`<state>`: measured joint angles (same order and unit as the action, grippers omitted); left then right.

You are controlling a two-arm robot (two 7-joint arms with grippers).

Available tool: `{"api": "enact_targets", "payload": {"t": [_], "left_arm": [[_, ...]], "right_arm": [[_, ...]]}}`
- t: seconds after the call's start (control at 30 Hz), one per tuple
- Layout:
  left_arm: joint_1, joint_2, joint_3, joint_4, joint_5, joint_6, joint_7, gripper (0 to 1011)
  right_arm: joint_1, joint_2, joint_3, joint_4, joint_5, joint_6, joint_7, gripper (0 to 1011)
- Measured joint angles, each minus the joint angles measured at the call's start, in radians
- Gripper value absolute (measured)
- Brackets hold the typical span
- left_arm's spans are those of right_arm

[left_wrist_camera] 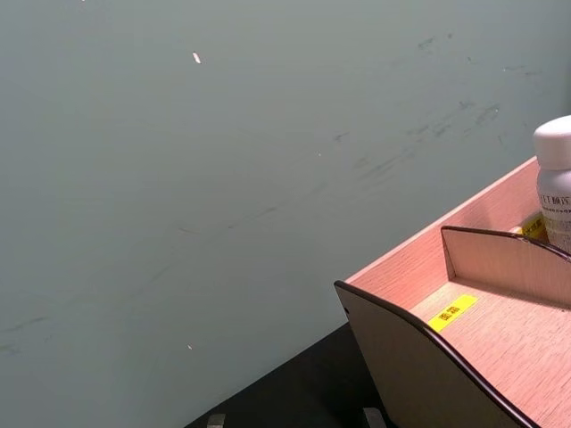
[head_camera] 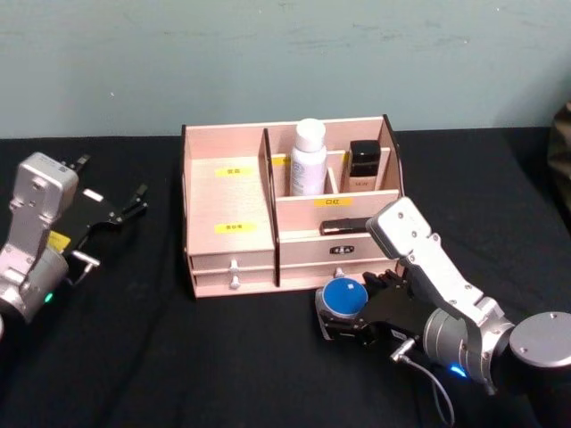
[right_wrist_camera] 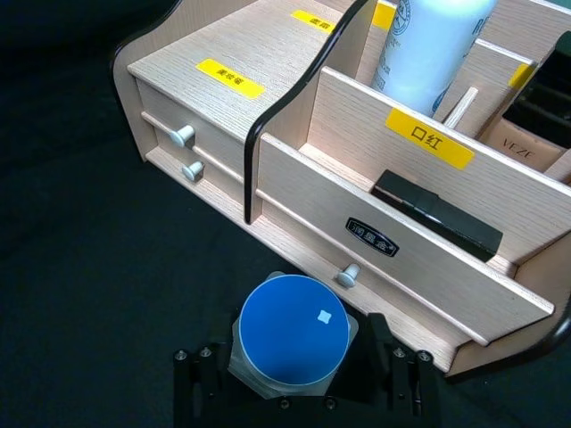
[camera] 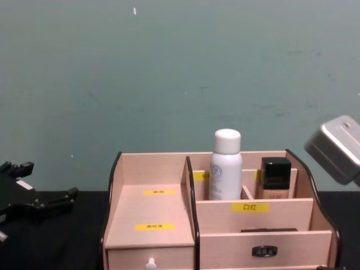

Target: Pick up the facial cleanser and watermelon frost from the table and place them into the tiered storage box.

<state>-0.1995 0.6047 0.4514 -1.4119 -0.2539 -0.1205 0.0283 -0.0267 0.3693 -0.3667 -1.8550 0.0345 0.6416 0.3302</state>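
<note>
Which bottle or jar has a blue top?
The round jar in the right gripper. The white bottle and the black-capped bottle stand inside the tiered storage box.

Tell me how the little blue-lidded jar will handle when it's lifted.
Probably stiff: the jar looks like hard plastic, so the right tool closing on it in front of the organiser shouldn't squash it. Likely light, being small beside the white bottle. Its squat, wide shape should resist tipping, though smooth sides might slip. The left tool sits far left.

The tiered storage box [head_camera: 227, 192] stands mid-bench [head_camera: 134, 357]; a bottle [head_camera: 309, 158] stands in its rear compartment; a jar [head_camera: 343, 297] sits before it, between my right hand's open fingers; my left hand [head_camera: 120, 214], spread, lies left.
</note>
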Motion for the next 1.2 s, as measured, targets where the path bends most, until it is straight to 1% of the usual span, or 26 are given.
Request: {"api": "enact_targets", "payload": {"t": [0.03, 0.1, 0.13, 0.2, 0.23, 0.37, 0.93, 1.1, 1.2], "left_arm": [[0.000, 0.000, 0.000, 0.000, 0.000, 0.000, 0.000, 1001], [0.000, 0.000, 0.000, 0.000, 0.000, 0.000, 0.000, 1001], [0.000, 0.000, 0.000, 0.000, 0.000, 0.000, 0.000, 1001], [0.000, 0.000, 0.000, 0.000, 0.000, 0.000, 0.000, 1001], [0.000, 0.000, 0.000, 0.000, 0.000, 0.000, 0.000, 1001], [0.000, 0.000, 0.000, 0.000, 0.000, 0.000, 0.000, 1001], [0.000, 0.000, 0.000, 0.000, 0.000, 0.000, 0.000, 1001], [0.000, 0.000, 0.000, 0.000, 0.000, 0.000, 0.000, 1001], [0.000, 0.000, 0.000, 0.000, 0.000, 0.000, 0.000, 1001]], "right_arm": [[0.000, 0.000, 0.000, 0.000, 0.000, 0.000, 0.000, 959], [0.000, 0.000, 0.000, 0.000, 0.001, 0.000, 0.000, 916], [0.000, 0.000, 0.000, 0.000, 0.001, 0.000, 0.000, 870], [0.000, 0.000, 0.000, 0.000, 0.002, 0.000, 0.000, 839], [-0.001, 0.000, 0.000, -0.001, 0.002, 0.001, 0.000, 787], [-0.001, 0.001, 0.000, -0.001, 0.003, 0.001, -0.001, 728], [-0.001, 0.001, 0.001, -0.002, 0.004, 0.002, -0.001, 728], [-0.010, 0.005, 0.017, -0.014, 0.003, -0.003, 0.014, 728], [-0.015, 0.013, 0.028, -0.037, 0.000, -0.010, 0.026, 728]]}}
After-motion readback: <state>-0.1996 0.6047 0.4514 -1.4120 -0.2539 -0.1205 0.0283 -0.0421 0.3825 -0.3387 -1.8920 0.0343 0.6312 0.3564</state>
